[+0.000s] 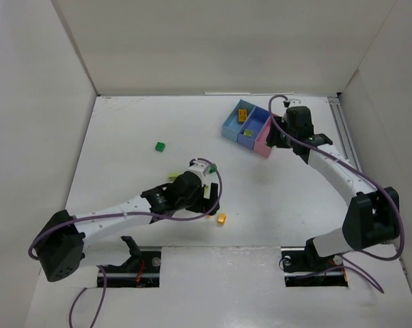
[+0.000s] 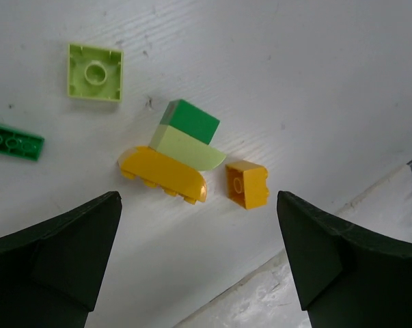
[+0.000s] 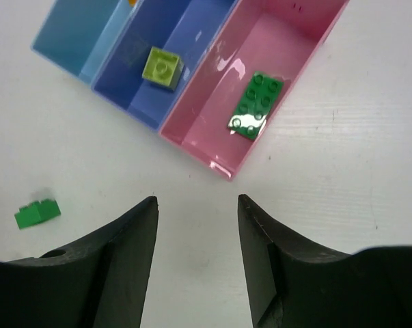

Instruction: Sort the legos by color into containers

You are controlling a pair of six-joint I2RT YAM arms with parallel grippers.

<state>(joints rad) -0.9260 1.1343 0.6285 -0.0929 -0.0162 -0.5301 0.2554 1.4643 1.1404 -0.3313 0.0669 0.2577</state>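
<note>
The bins (image 1: 257,123) stand in a row at the back of the surface (image 1: 124,123), just right of the centre. The middle bin (image 3: 192,41) holds a small brick (image 3: 162,67), and the right bin (image 3: 274,41) holds a flat plate (image 3: 257,106). A cluster of bricks (image 2: 182,154) lies near the centre, with a lone brick (image 1: 160,145) farther left.

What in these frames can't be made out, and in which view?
Top view: the left gripper covers most of the bricks beneath it.
Right wrist view: the light blue bin is cut by the top edge; only an orange sliver shows inside.
Left wrist view: the dark green plate runs off the left edge.
</note>
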